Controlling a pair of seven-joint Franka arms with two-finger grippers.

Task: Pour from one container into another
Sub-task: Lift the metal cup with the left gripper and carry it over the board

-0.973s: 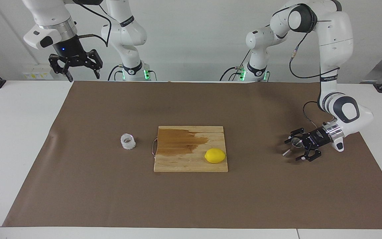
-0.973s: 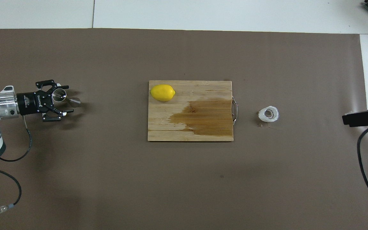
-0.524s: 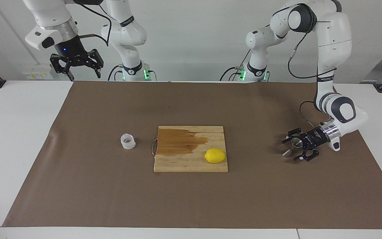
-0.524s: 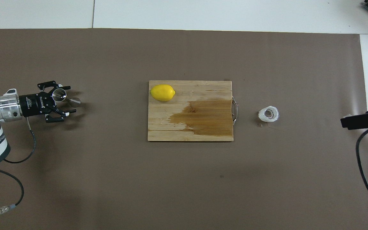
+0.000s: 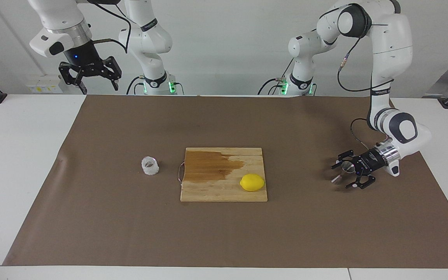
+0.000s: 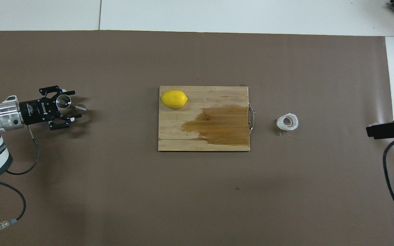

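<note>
jigger (image 5: 342,171): upright on the brown mat (image 5: 286,233), toward the left arm's end of the table, between the left gripper's fingers.
change: your left gripper (image 5: 343,173) has begun closing around it; looks like the grab is starting.
left gripper state: fingers not yet shut, contact unclear, so you can't count it as held.
glass cup (image 5: 150,165): toward the right arm's end, beside the cutting board (image 5: 208,192), untouched.
right gripper (image 5: 90,76): open, waiting up high, holding nothing.

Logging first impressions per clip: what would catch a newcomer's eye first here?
The yellow lemon on the wooden board at mid-table, beside a dark wet stain. Then the left gripper low around the steel jigger at its end of the table. The glass cup stands alone toward the right arm's end.
</note>
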